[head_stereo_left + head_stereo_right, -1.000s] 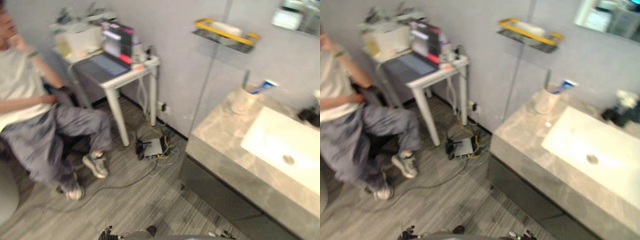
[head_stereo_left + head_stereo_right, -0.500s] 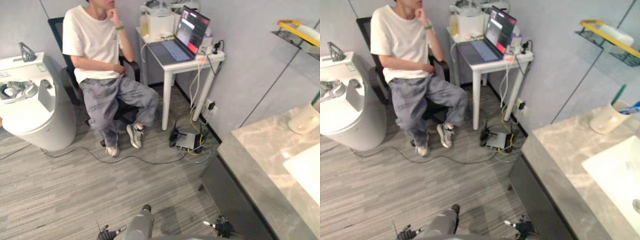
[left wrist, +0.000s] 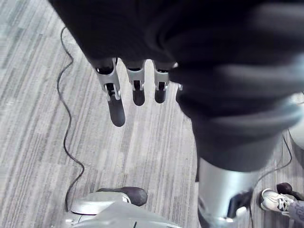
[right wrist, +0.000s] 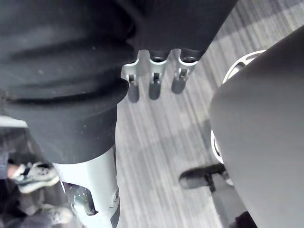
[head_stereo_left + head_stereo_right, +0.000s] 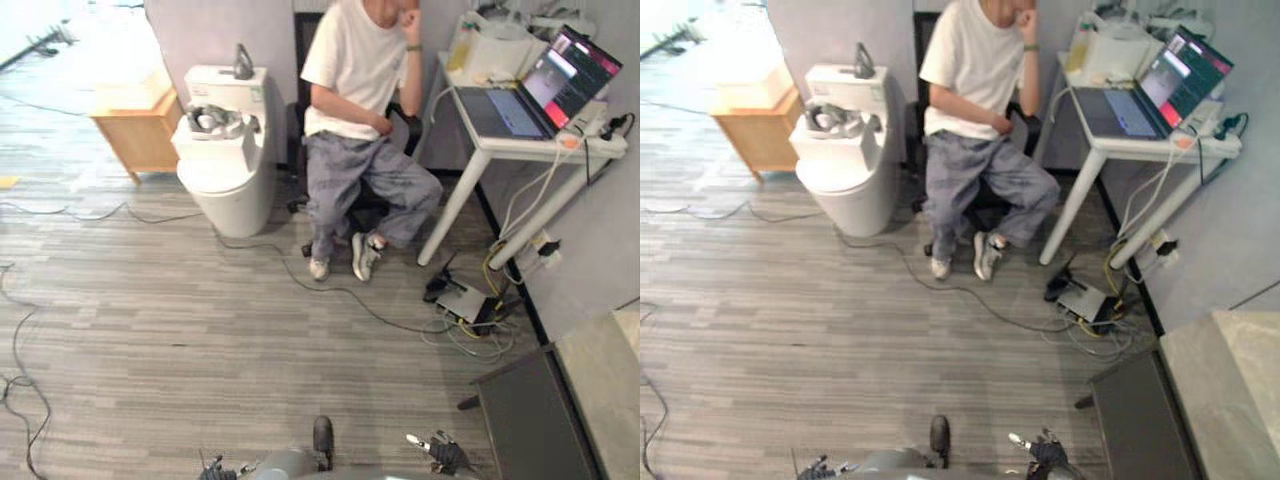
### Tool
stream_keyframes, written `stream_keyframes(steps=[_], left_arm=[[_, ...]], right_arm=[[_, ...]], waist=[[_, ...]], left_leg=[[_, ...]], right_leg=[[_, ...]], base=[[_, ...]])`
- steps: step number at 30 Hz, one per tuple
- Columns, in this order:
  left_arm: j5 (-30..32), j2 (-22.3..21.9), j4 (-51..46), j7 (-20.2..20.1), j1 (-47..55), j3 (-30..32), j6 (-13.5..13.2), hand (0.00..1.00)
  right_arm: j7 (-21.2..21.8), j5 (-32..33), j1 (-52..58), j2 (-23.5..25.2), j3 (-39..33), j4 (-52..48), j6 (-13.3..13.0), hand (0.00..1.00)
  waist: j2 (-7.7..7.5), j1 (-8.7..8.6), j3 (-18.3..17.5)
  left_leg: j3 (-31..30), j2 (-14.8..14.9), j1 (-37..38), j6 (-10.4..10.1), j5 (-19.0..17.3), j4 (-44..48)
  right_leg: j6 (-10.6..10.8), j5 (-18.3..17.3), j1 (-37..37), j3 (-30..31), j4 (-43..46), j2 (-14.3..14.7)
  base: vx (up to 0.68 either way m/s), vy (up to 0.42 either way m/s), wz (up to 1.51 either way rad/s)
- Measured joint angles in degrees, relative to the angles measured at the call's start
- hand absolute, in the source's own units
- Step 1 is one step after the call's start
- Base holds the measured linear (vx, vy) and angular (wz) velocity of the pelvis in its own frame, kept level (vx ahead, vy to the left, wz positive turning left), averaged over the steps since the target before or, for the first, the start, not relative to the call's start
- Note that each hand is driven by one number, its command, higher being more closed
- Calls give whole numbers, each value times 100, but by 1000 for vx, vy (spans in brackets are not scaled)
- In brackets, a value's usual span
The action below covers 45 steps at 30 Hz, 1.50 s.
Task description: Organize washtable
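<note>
Washtable (image 5: 603, 392): in the head views, low at the robot's right, against the grey wall; a pale marbled top over a dark front panel (image 5: 530, 415). Its visible long edge runs from the corner near the floor cables down to the lower edge of the views; how far it reaches beyond that cannot be told. Left hand (image 3: 115, 102): fingers straight and slightly apart, pointing down over the grey plank floor (image 5: 150, 330), holding nothing. Right hand (image 4: 152, 84): fingers straight, side by side, also above the floor and empty, well apart from the washtable. White desk (image 5: 500, 148): stands further along the same wall; an open laptop (image 5: 545, 90) sits on it toward the wall edge. Cables (image 5: 475, 328) and a small flat box (image 5: 462, 300): on the floor between the desk's legs and the washtable's corner. Person (image 5: 355, 90): seated on a dark chair (image 5: 297, 110) just beside the desk. White toilet (image 5: 225, 175): beside the person, with a grey item lying on its lid. Low wooden cabinet (image 5: 140, 135): just beyond the toilet.
</note>
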Motion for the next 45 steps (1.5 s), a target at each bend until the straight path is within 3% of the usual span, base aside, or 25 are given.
stream_keyframes(steps=[1, 3, 5, 7, 10, 11, 12, 13, 14, 15, 16, 19, 23, 26, 28, 30, 31, 33, 35, 36, 37, 38, 40, 41, 45], left_arm=[[39, 13, -3, -48, 34, 6, 2, 0], [47, 53, -10, -81, 113, 58, 8, 0], [117, -5, 19, -90, 326, 52, 52, 0], [153, -11, 3, -85, 293, 50, 57, 0], [153, -16, 6, -94, 282, 39, 65, 0], [153, -1, 15, -100, 273, 85, 66, 0], [151, 152, -6, -150, 202, 249, 55, 0], [148, 168, 3, -169, 204, 247, 62, 0], [147, 165, 29, -173, 155, 258, 107, 0], [148, 186, 77, -195, 99, 239, 111, 0], [148, 136, 129, -208, 35, 242, 100, 0], [207, 132, 218, -212, -105, 296, 116, 0], [218, 178, 181, -204, -207, 282, 119, 0], [145, 201, 115, -190, -231, 255, 138, 0], [23, 132, 126, -189, -247, 290, 177, 0], [-106, 38, 127, -191, -174, 457, 177, 0], [-207, -1, 126, -206, -142, 676, 178, 0], [-383, 8, 123, -220, -259, 998, 174, 0], [-410, -169, 111, -243, -143, 1195, 186, 0], [-403, -118, 77, -331, -188, 1132, 150, 0], [-344, -38, 113, -344, -206, 1143, 136, 0], [-310, 96, 195, -336, -296, 1206, 202, 0], [-289, -1, 211, -335, -78, 1209, 257, 0], [-260, -132, 212, -338, 37, 1255, 270, 0], [-13, -114, 184, -335, 113, 1100, 259, 0]], right_arm=[[0, -3, 13, 14, -34, 5, 7, 0], [-3, 1, 48, 68, -105, 62, 13, 0], [-9, -4, 20, 41, -103, -39, 7, 0], [3, -4, 101, 54, -96, -92, 5, 0], [-2, -18, 107, 45, -99, -171, 10, 0], [-2, -24, 112, 109, -118, -160, 19, 0], [-2, -45, 135, 268, -122, -138, 13, 0], [71, -111, 272, 110, -272, -280, 1, 0], [87, -136, 223, 30, -353, -243, -14, 0], [47, -215, 153, 22, -360, -33, 108, 0], [48, -217, 171, 60, -371, -6, 136, 0], [5, -214, 225, 110, -369, -70, 141, 0], [13, -263, 259, 270, -284, -92, 132, 0], [14, -273, 182, 296, -300, 16, 155, 0], [1, -226, 116, 207, -327, 72, 120, 0], [-1, -223, 80, 72, -324, 92, 123, 0], [2, -227, 75, 46, -344, 83, 129, 0], [39, -227, 132, 110, -469, 233, 103, 0], [128, -208, 153, -74, -602, 211, 147, 0], [125, -216, 198, -150, -607, 309, 189, 0], [124, -217, 256, -109, -601, 349, 196, 0], [127, -216, 276, 4, -592, 408, 183, 0], [127, -215, 267, 34, -601, 458, 178, 0], [199, -204, 289, -51, -624, 353, 152, 0], [238, -205, 277, -76, -585, 339, 155, 0]], waist=[[-63, -23, -25], [-173, 27, -28], [-38, -47, -35], [-26, -65, -114], [65, -101, -102], [-9, -111, -136], [-387, -174, -255], [68, 7, -260], [89, 64, -246], [-177, 62, -286], [-246, 7, -292], [-256, -21, -296], [-384, 4, -323], [-499, 54, -286], [-394, 17, -186], [-319, 19, -123], [-330, 9, -101], [-564, -2, -45], [-216, -26, 9], [-188, -169, 18], [-372, -269, -12], [-524, -371, 30], [-444, -184, 10], [-247, -217, -44], [-208, -140, -116]], left_leg=[[-74, -76, -2, -29, -28, -37], [-49, -163, -161, 325, -262, 894], [-392, -267, -145, 467, -467, 1218], [-830, -435, -136, 433, -439, 1135], [-1199, -465, -96, 265, -513, 883], [-1219, -501, -61, 5, -683, 766], [-1167, -720, -685, 660, -1126, 2595], [-1568, 26, -1098, 252, -1962, 4038], [-1816, -32, -1096, 167, -2279, 4205], [-2085, -338, -1007, 45, -2195, 4104], [-2236, -434, -942, 76, -2084, 3961], [-2954, -706, -513, -140, -1520, 3127], [-3055, -761, -531, -290, -1427, 2684], [-2426, -213, -753, -418, -1318, 2135], [-2117, 130, -879, -605, -1051, 1836], [-2082, 204, -877, -519, -904, 1632], [-2043, 252, -805, -300, -907, 1265], [-1037, 314, -1159, -192, -1029, 2454], [-150, 727, -1236, 105, -830, 3416], [-523, 576, -926, 37, -807, 2466], [-761, 366, -757, -102, -601, 1878], [-423, 381, -821, -98, -904, 2412], [57, 766, -457, -424, -1458, 2888], [-39, 699, -204, -298, -1550, 2337], [-573, 142, 241, 35, -797, 1262]], right_leg=[[-13, -16, -18, -92, -44, -100], [-22, 12, -17, -430, 270, -440], [51, -123, -17, -509, 701, -560], [-246, -132, -391, 257, 1418, -554], [-154, -129, -691, 1352, 1740, -220], [-149, -107, -747, 1608, 1642, -243], [-41, -87, -913, 1883, 1587, -613], [356, -198, -979, 2186, 1520, -345], [452, -263, -938, 2452, 1395, -297], [411, -283, -839, 2899, 1267, -384], [410, -284, -790, 2929, 1254, -381], [414, -285, -790, 3088, 1392, -295], [436, -115, -536, 2470, 652, -350], [430, 167, -361, 1726, 371, -254], [302, 159, -310, 1264, 360, -126], [262, 149, -264, 1051, 380, -41], [131, 211, -187, 778, 319, -17], [33, 242, -143, 407, 258, -206], [-44, 191, -122, 92, 750, 88], [-334, -202, -363, 490, 734, 366], [-511, -32, -364, 572, 153, 452], [-148, 304, -113, 319, -82, 326], [-173, 384, -17, -4, 62, 233], [-137, 397, 28, -253, 75, 230], [-112, 605, 222, -619, -31, -49]], base=[[-139, 68, 57], [41, 59, 40], [75, 18, 53], [8, 66, 80], [9, 54, 94], [25, 60, 99], [81, 57, 68], [107, 99, 61], [107, 164, 51], [77, 152, 82], [98, 84, 121], [13, -85, 142], [-107, -205, 150], [-96, -219, 140], [-132, -177, 113], [-110, -142, 80], [-82, -129, 104], [-77, -33, 113], [-72, -13, 134], [-130, -34, 183], [-131, -81, 248], [-28, -73, 148], [44, 18, 102], [32, 173, 112], [-49, 154, 94]])
